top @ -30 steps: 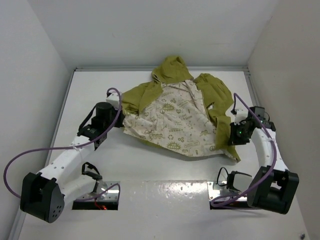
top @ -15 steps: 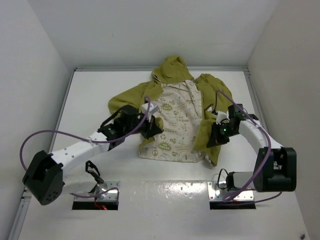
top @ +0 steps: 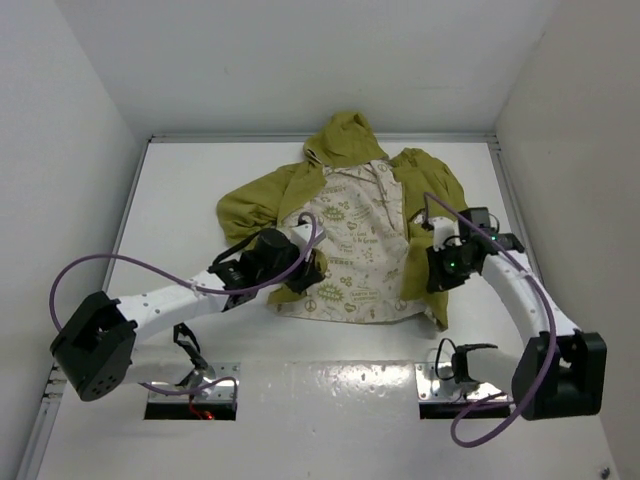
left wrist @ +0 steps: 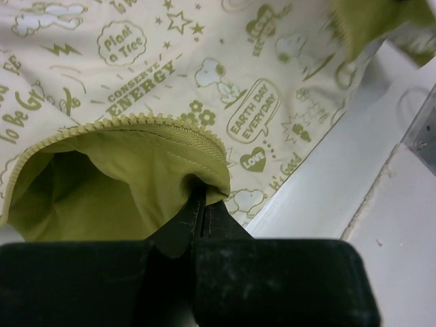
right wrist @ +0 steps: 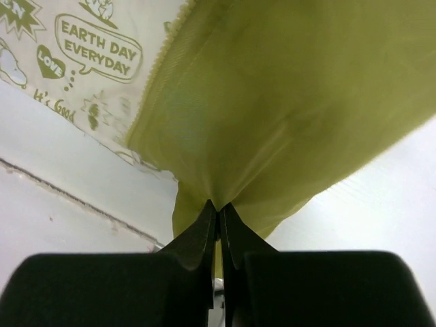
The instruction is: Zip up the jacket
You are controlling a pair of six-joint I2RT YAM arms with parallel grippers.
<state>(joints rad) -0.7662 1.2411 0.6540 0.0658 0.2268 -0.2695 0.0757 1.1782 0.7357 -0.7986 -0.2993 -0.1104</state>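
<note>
The olive-green hooded jacket (top: 350,150) lies open on the white table, hood at the far side, cream doodle-printed lining (top: 355,250) facing up. My left gripper (top: 305,268) is shut on the jacket's left front panel near the hem; the left wrist view shows that panel's olive fabric (left wrist: 122,177) and zipper edge pinched in my left gripper (left wrist: 202,208). My right gripper (top: 432,272) is shut on the right front panel; the right wrist view shows the olive fabric (right wrist: 286,102) folded over the lining and pinched in my right gripper (right wrist: 218,208).
White walls enclose the table (top: 180,180) on three sides. Two metal mounting plates (top: 195,385) with cables sit at the near edge. Purple cables loop off both arms.
Both grippers pulled the front panels inward over the lining, then the left slid back towards the near left and the right a little outward. The jacket's body has become narrower.
</note>
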